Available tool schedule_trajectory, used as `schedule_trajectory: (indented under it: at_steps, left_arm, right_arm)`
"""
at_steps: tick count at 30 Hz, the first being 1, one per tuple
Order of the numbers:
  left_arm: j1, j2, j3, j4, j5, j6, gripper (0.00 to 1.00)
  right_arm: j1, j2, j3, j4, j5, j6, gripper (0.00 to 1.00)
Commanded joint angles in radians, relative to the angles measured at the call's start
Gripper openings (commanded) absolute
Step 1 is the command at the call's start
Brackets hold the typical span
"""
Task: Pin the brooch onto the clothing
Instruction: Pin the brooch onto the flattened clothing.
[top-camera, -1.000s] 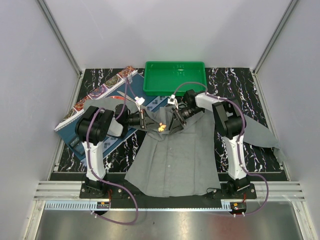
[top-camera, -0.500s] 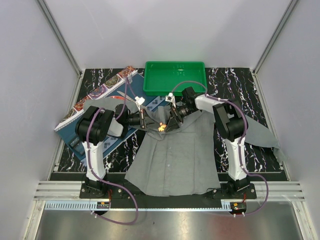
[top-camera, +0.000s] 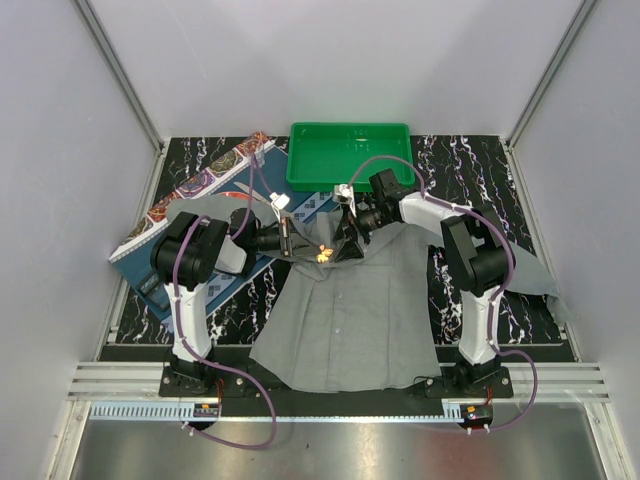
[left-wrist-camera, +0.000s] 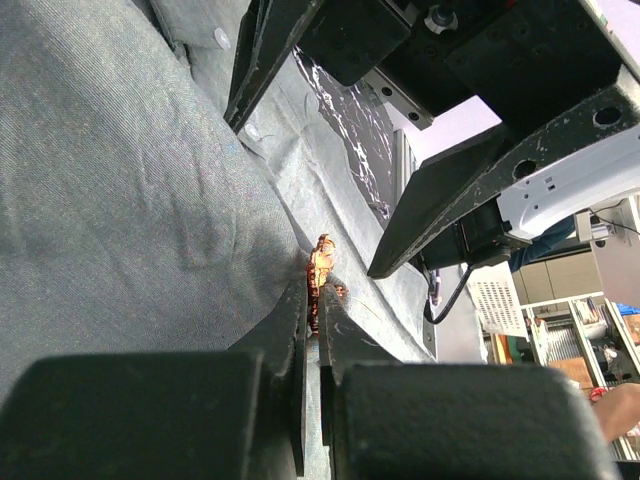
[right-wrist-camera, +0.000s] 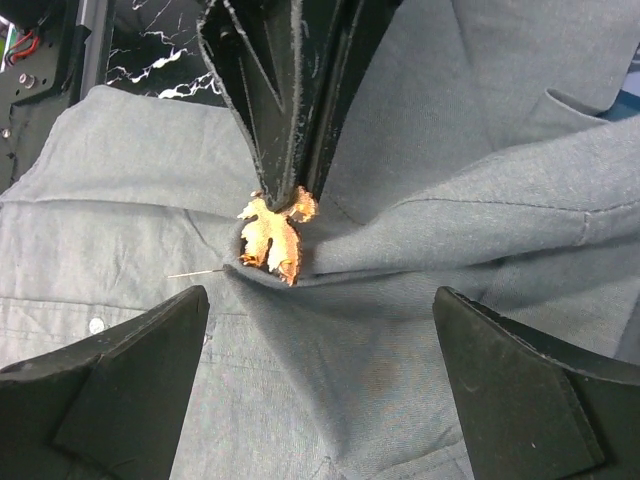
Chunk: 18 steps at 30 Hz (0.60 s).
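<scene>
The clothing (top-camera: 350, 320) is a grey button-up shirt lying flat on the table with its collar towards the far side. My left gripper (top-camera: 312, 250) is shut on the brooch (top-camera: 323, 253), a small orange leaf-like ornament, and holds it against a raised fold of shirt near the collar. In the left wrist view the brooch (left-wrist-camera: 321, 262) shows just past the tips of the closed left gripper (left-wrist-camera: 315, 300). My right gripper (right-wrist-camera: 320, 300) is open and faces the brooch (right-wrist-camera: 270, 235) across the fold, with only cloth (right-wrist-camera: 450, 200) between its fingers. A thin pin (right-wrist-camera: 190, 273) sticks out of the fold to the left.
A green tray (top-camera: 350, 155) stands at the back, just beyond the collar. A dark blue patterned placemat (top-camera: 200, 190) lies at the back left, partly under the shirt sleeve. The black marbled tabletop (top-camera: 470, 170) is walled in by grey panels.
My right arm has swung its wrist a little back and to the left, bringing its open gripper closer to the brooch. The left gripper has stayed put with the brooch.
</scene>
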Motion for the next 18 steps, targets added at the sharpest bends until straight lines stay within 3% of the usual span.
schedule_trajectory:
  at_steps: [1, 18]
  left_arm:
    - [0.003, -0.004, -0.006, 0.144, 0.012, -0.018, 0.00]
    - [0.003, 0.004, -0.014, 0.175, 0.014, -0.042, 0.00]
  right_arm:
    - [-0.005, -0.069, -0.048, 0.045, -0.053, -0.097, 1.00]
    - [0.056, -0.071, -0.083, 0.189, 0.029, 0.033, 1.00]
